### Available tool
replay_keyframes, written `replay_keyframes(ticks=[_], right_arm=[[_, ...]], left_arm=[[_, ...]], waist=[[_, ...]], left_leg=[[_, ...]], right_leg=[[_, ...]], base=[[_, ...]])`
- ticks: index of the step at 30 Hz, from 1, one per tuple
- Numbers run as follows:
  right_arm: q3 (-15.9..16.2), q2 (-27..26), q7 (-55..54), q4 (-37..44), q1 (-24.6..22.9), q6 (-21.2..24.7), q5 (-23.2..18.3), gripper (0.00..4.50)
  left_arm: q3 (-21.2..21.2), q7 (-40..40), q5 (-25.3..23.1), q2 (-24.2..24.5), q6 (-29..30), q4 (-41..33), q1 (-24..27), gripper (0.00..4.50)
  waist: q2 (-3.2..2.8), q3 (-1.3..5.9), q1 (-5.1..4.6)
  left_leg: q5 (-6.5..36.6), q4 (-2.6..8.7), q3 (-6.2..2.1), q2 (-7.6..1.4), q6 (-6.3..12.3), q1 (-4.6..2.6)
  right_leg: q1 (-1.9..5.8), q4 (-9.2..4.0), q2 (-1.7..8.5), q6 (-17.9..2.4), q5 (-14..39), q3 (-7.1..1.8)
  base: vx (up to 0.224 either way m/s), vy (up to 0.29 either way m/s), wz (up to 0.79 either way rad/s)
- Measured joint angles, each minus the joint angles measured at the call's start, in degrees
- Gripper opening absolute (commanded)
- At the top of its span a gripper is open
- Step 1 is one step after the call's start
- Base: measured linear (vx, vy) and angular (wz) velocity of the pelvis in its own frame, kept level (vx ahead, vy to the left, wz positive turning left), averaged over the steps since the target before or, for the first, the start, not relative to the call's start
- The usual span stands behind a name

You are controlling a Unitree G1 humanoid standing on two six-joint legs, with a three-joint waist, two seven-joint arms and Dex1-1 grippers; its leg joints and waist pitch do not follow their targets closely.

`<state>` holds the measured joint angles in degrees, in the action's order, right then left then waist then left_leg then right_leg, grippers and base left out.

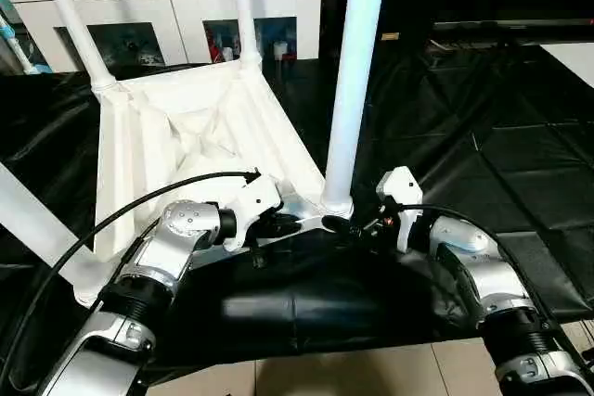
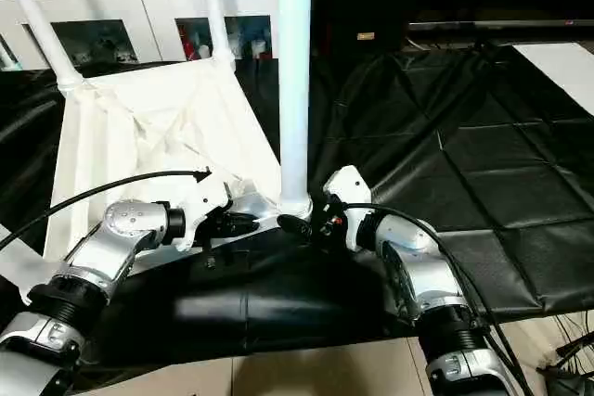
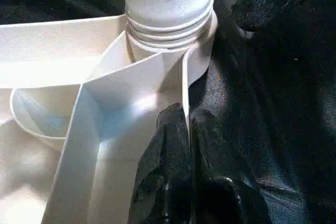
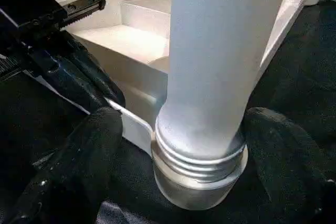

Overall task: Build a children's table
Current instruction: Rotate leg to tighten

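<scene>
The children's table lies upside down on the black cloth, its ribbed white underside (image 1: 186, 127) facing up. Legs stand in the far corners (image 1: 74, 20) (image 1: 243, 6), and another leg (image 1: 28, 215) rises at the near left. A tall white leg (image 1: 357, 62) stands in the near right corner socket (image 1: 336, 203). My left gripper (image 1: 292, 224) is shut on the top's thin rim wall (image 3: 185, 77) just beside that socket, one black finger (image 3: 163, 145) on each side. My right gripper (image 2: 302, 226) is open, and its fingers (image 4: 84, 166) straddle the foot of that leg (image 4: 220, 51) above the threaded collar.
A white cabinet (image 1: 167, 6) with glass doors stands behind the table. Wrinkled black cloth (image 1: 483, 136) covers the surface to the right. Light floor tiles (image 1: 371, 373) show at the near edge. A black cable (image 1: 121, 215) arcs over my left forearm.
</scene>
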<state>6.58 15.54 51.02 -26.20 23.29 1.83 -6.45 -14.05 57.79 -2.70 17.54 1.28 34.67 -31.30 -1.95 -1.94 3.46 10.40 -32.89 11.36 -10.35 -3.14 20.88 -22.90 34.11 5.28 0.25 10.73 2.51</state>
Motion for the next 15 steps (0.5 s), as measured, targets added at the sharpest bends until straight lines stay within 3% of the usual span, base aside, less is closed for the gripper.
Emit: replay_keyframes(ticks=[15], right_arm=[[0.01, 0.00, 0.00, 0.00, 0.00, 0.02, 0.02, 3.86]], left_arm=[[-0.01, 0.00, -0.01, 0.00, 0.00, 0.00, 0.00, 0.00]], waist=[[0.00, 0.00, -0.01]], left_leg=[[0.00, -0.08, -0.01, -0.02, 0.00, 0.02]], right_leg=[[0.00, 0.04, 0.00, 0.00, 0.00, 0.01]], base=[[0.000, 0.000, 0.00]])
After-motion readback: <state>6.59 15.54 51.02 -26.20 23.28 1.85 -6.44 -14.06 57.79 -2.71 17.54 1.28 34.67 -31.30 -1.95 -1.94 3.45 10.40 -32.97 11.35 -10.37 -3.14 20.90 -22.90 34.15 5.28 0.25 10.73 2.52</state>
